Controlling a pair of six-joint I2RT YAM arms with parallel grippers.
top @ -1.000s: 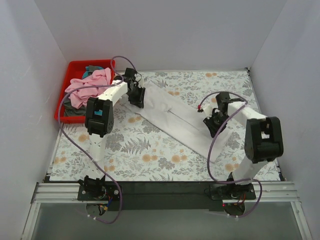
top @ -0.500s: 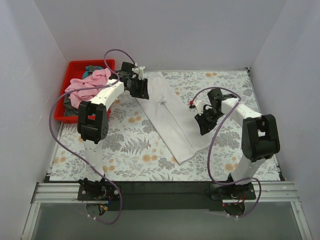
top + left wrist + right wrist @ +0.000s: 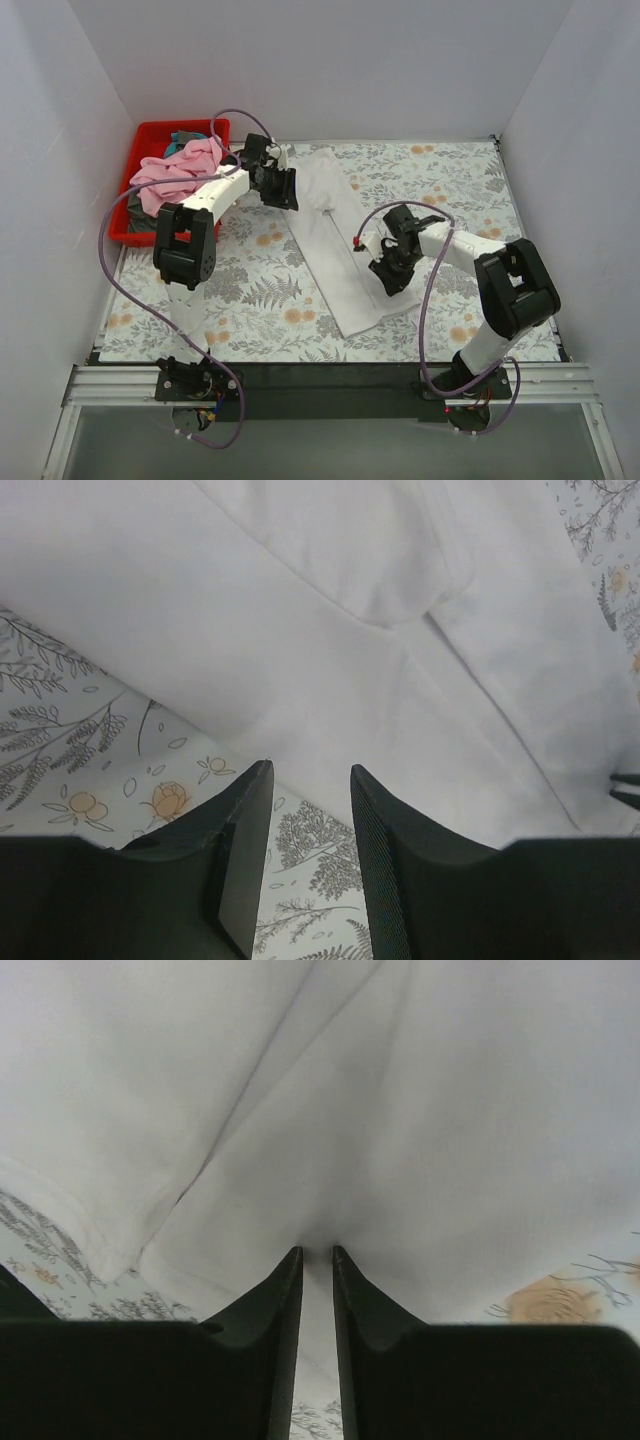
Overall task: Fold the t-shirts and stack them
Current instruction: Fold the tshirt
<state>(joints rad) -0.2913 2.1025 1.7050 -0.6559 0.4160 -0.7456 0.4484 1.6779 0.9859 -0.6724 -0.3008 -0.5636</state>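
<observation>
Folding looks about halfway on the first shirt, going by the overhead camera. The white t-shirt (image 3: pixel 330 225) lies as a long narrow strip running diagonally down the middle of the floral table (image 3: pixel 240 300). I'd say the lengthwise folds are in and the crosswise fold is the step in hand. The left gripper (image 3: pixel 283 188) sits at the strip's far end, and the right gripper (image 3: pixel 388 275) is down on its right edge near the near end. A pink shirt (image 3: pixel 180 168) is heaped in the red bin (image 3: pixel 175 125) at the far left, not yet touched.

Left wrist cam: the jaws stand apart with nothing between them. They're poised right at the shirt's edge (image 3: pixel 350 630), where it meets the patterned table. No hold on that side.

Right wrist cam: the fingers (image 3: pixel 285 1290) are nearly together with a little ridge of white fabric nipped between them. So that one has the shirt (image 3: pixel 450 1110).

My guess for the next move is that the left one needs to drop and pinch its end. It should catch every layer, or the soft cotton will slide and the strip will open up when the ends get brought together.
</observation>
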